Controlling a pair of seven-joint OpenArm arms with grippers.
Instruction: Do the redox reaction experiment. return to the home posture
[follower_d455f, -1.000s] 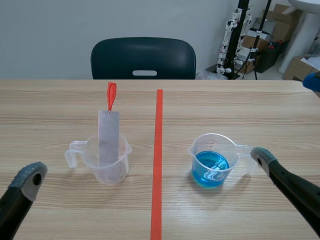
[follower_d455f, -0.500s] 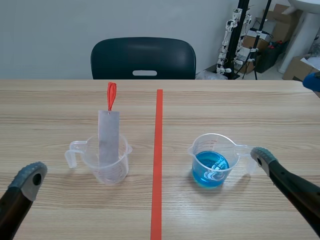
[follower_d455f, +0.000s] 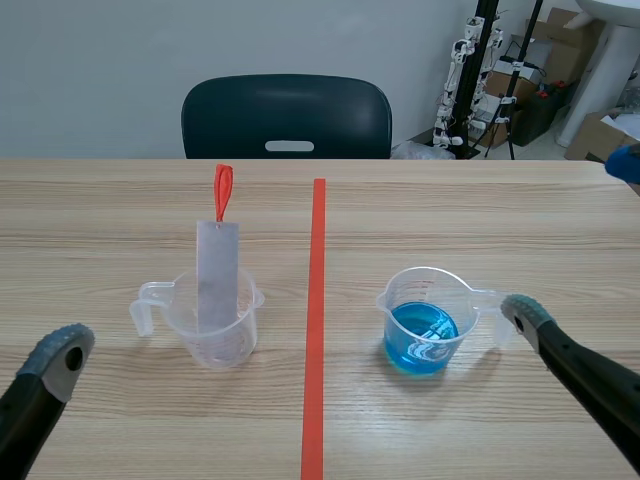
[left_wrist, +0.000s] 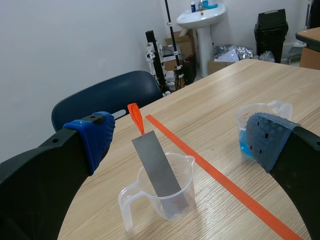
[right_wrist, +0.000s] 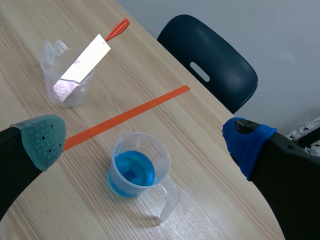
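You had the left gripper low at the near left of the wooden table, its two fingers spread wide with nothing between them. Ahead of it, framed by the blue pads, stood the clear measuring cup on the left side of the orange-red tape line, its handle turned outward, away from the line. A grey metal strip stood in that cup, its lower end on the bottom and its upper part leaning on the rim, well above the cup. An orange-red loop was fixed at its top end. You could see no liquid in the cup from these views.

Your right gripper sat low at the near right, likewise spread wide and holding nothing. The second measuring cup stood right of the tape line, under and ahead of that gripper's open fingers, with blue liquid filling its lower part. Its handle pointed toward the right arm. In the scene view one right fingertip showed just beside the handle, but you could not tell there whether they touched; the wrist view showed the fingers standing clear on either side of the cup.

The two cups were well apart, the tape line between them. A dark chair stood behind the far edge of the table.
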